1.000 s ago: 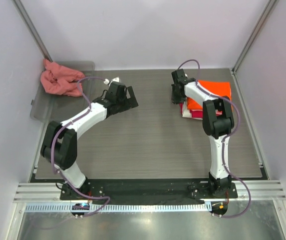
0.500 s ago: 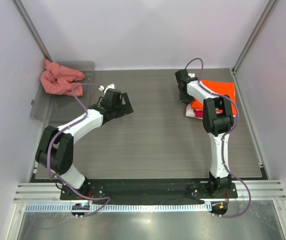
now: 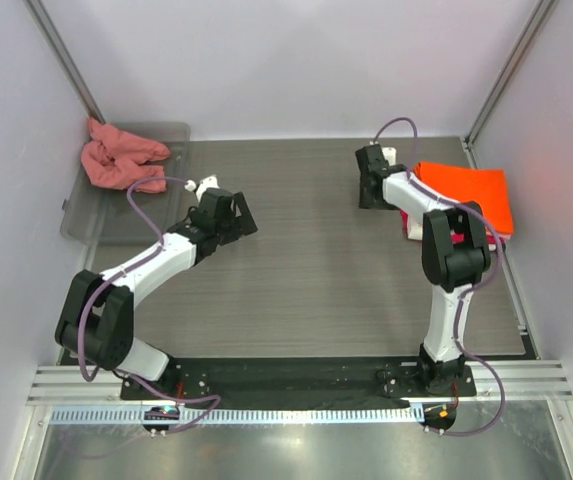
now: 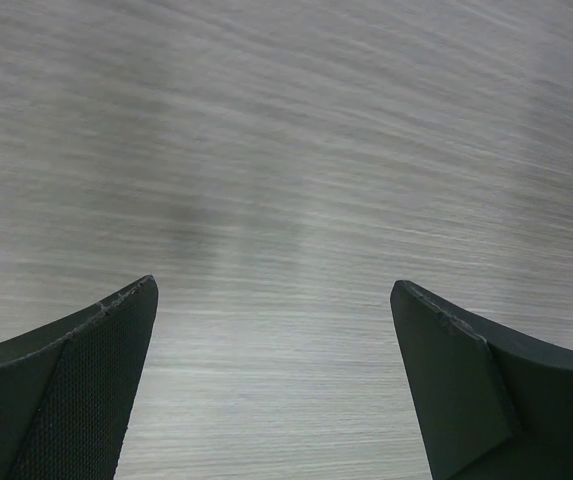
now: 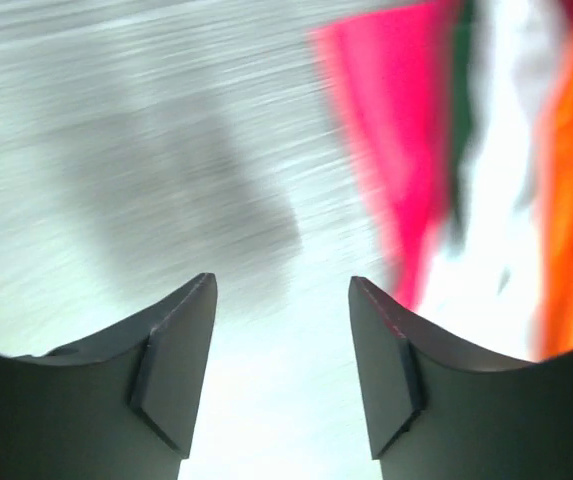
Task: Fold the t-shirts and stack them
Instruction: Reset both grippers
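Note:
A folded bright orange t-shirt (image 3: 466, 190) tops a stack at the table's right edge, with crimson and white edges (image 3: 412, 224) showing under it. In the right wrist view the crimson shirt (image 5: 396, 150), the white one (image 5: 501, 200) and the orange one (image 5: 571, 200) lie blurred at upper right. My right gripper (image 3: 368, 193) (image 5: 281, 285) is open just left of the stack, with nothing between its fingers. A crumpled salmon-pink t-shirt (image 3: 118, 158) lies in the tray. My left gripper (image 3: 241, 214) (image 4: 274, 290) hangs wide open over bare table.
The clear grey tray (image 3: 86, 215) stands at the back left against the wall. White walls close in the table on the left, back and right. Both arm bases sit at the near edge.
The stack with the orange shirt on top has shifted right toward the wall. My right gripper has opened and let go of it. My left arm has drawn back to the left.

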{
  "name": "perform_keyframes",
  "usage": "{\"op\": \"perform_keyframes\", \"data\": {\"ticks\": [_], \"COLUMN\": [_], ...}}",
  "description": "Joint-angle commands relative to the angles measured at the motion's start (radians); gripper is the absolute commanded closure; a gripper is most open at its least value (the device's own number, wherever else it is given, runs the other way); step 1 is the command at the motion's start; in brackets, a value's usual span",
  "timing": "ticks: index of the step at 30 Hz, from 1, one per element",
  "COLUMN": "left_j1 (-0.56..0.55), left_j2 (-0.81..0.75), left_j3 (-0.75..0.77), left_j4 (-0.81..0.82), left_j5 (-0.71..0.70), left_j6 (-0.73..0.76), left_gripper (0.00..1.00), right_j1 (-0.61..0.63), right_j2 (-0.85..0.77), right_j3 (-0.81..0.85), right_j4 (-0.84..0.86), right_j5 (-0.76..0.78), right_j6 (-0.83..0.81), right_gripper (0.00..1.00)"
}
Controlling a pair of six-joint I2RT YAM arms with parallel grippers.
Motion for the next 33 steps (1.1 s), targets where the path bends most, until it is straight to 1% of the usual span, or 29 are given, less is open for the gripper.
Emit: {"op": "perform_keyframes", "data": {"ticks": [1,2,3,4,5,6,7,8,10,11,13,14,15,17,19,20,22,23,24,25,26,30,33], "left_j1": [0.003,0.005,0.003,0.005,0.005,0.005,0.005,0.002,-0.003,-0.004,-0.008,-0.008,-0.009,-0.012,-0.015,-0.017,-0.015,-0.017,-0.015,-0.017,-0.017,-0.017,-0.015], "left_j2": [-0.069,-0.082,-0.108,-0.119,-0.133,-0.159,-0.174,-0.193,-0.246,-0.266,-0.329,-0.351,-0.381,-0.475,-0.541,-0.614,-0.683,-0.716,-0.771,-0.794,-0.834,-0.879,-0.879], "left_j3": [-0.062,-0.083,-0.114,-0.131,-0.143,-0.171,-0.183,-0.197,-0.258,-0.281,-0.336,-0.352,-0.369,-0.425,-0.468,-0.515,-0.559,-0.58,-0.602,-0.613,-0.622,-0.649,-0.646], "left_j4": [0.014,0.019,0.026,0.037,0.04,0.042,0.042,0.048,0.077,0.088,0.089,0.088,0.085,0.074,0.077,0.085,0.129,0.141,0.147,0.148,0.151,0.155,0.149], "left_j5": [-0.116,-0.137,-0.139,-0.134,-0.128,-0.125,-0.118,-0.093,-0.069,-0.059,-0.064,-0.064,-0.062,-0.049,-0.023,-0.018,-0.001,-0.002,-0.01,-0.018,-0.03,-0.038,-0.047], "left_j6": [-0.027,-0.03,-0.024,-0.006,0.008,0.017,0.031,0.037,0.047,0.057,0.062,0.082,0.094,0.135,0.154,0.154,0.149,0.149,0.149,0.148,0.145,0.142,0.14], "left_gripper": [0.0,0.0,0.0,0.01,0.0,0.0,0.0,0.0,0.0,0.0,0.0,0.0,0.01,0.01,0.0,0.0,0.0,0.0,0.0,0.0,0.01,0.0,0.0], "right_j1": [0.064,0.075,0.101,0.121,0.144,0.189,0.208,0.229,0.26,0.269,0.273,0.271,0.273,0.273,0.273,0.273,0.273,0.273,0.273,0.273,0.273,0.273,0.273], "right_j2": [-0.273,-0.319,-0.375,-0.463,-0.511,-0.545,-0.611,-0.639,-0.703,-0.778,-0.87,-0.942,-0.973,-1.04,-1.068,-1.078,-1.095,-1.101,-1.105,-1.111,-1.122,-1.161,-1.176], "right_j3": [-0.132,-0.184,-0.292,-0.348,-0.44,-0.476,-0.511,-0.545,-0.663,-0.762,-0.857,-0.891,-0.928,-0.967,-1.002,-1.02,-1.111,-1.143,-1.204,-1.229,-1.228,-1.261,-1.267], "right_j4": [0.201,0.28,0.319,0.358,0.411,0.427,0.438,0.465,0.51,0.569,0.628,0.623,0.608,0.561,0.567,0.609,0.68,0.742,0.776,0.806,0.797,0.824,0.824], "right_j5": [-0.112,-0.135,-0.146,-0.146,-0.097,-0.086,-0.084,-0.071,-0.077,-0.08,-0.087,-0.089,-0.094,-0.155,-0.173,-0.185,-0.199,-0.19,-0.187,-0.177,-0.169,-0.175,-0.176], "right_j6": [0.005,0.019,0.036,0.037,0.037,0.045,0.043,0.048,0.065,0.062,0.039,0.027,0.03,0.051,0.083,0.1,0.109,0.126,0.129,0.142,0.148,0.154,0.166], "right_gripper": [0.36,0.34,0.3,0.11,0.06,0.05,0.05,0.04,0.03,0.02,0.01,0.01,0.01,0.01,0.02,0.02,0.03,0.03,0.03,0.03,0.03,0.03,0.04]}}
